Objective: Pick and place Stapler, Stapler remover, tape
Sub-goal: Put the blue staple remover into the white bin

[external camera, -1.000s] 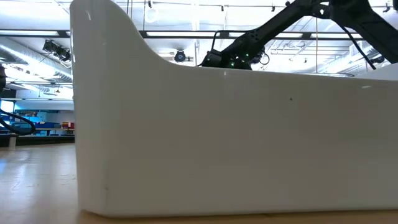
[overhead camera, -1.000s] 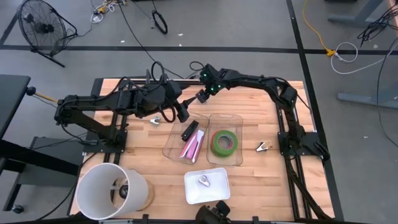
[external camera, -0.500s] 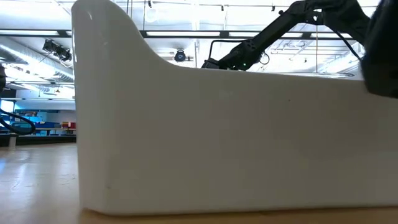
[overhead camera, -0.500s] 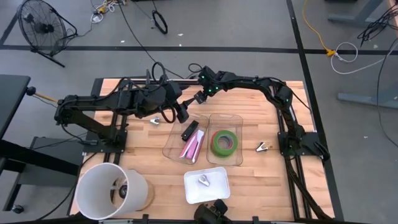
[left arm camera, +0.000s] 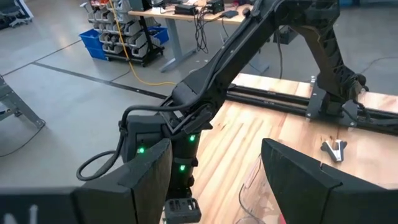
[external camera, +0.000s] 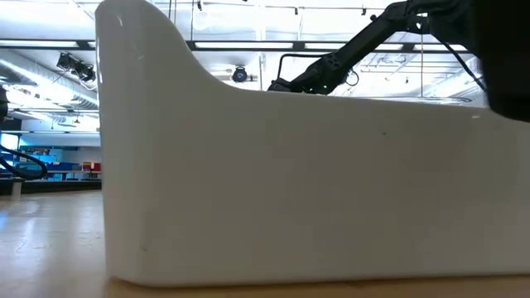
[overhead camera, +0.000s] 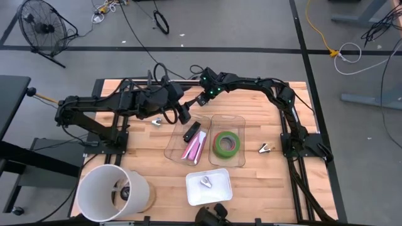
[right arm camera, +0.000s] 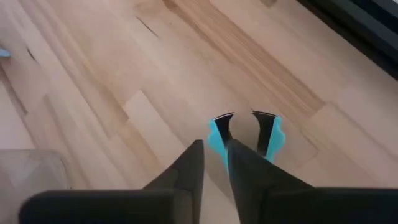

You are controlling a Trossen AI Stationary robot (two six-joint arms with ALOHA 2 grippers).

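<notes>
Overhead, the right gripper point(overhead camera: 202, 99) reaches across the far side of the wooden table point(overhead camera: 264, 182), low beside the far edge of the clear trays. Its wrist camera shows its two dark fingers point(right arm camera: 193, 171) drawn almost together around one blue arm of a small blue-handled staple remover point(right arm camera: 245, 137), which lies on the bare wood; the other blue arm sits just outside the fingers, so the claw looks pinched on that piece. The left gripper point(overhead camera: 180, 113) hangs close by, just beside the right one, its fingers point(left arm camera: 298, 180) set well apart with nothing between them, looking along the right arm. Two clear trays sit side by side at the table's middle: the left tray point(overhead camera: 174, 150) holds a black stapler point(overhead camera: 191, 131) and a pink stapler point(overhead camera: 193, 148), and the right tray point(overhead camera: 232, 160) holds a roll of green tape point(overhead camera: 227, 143) with red showing at its outer edge. A small metal staple remover point(overhead camera: 264, 148) lies on the wood to the right of the trays, and another metal piece point(overhead camera: 156, 121) lies near the left gripper. Nearer the front edge, a white tray point(overhead camera: 217, 194) holds a small metal item point(overhead camera: 205, 182), and a white bucket point(overhead camera: 100, 188) stands at the front left corner. The low view is mostly filled by the side of a white container point(external camera: 290, 182).
</notes>
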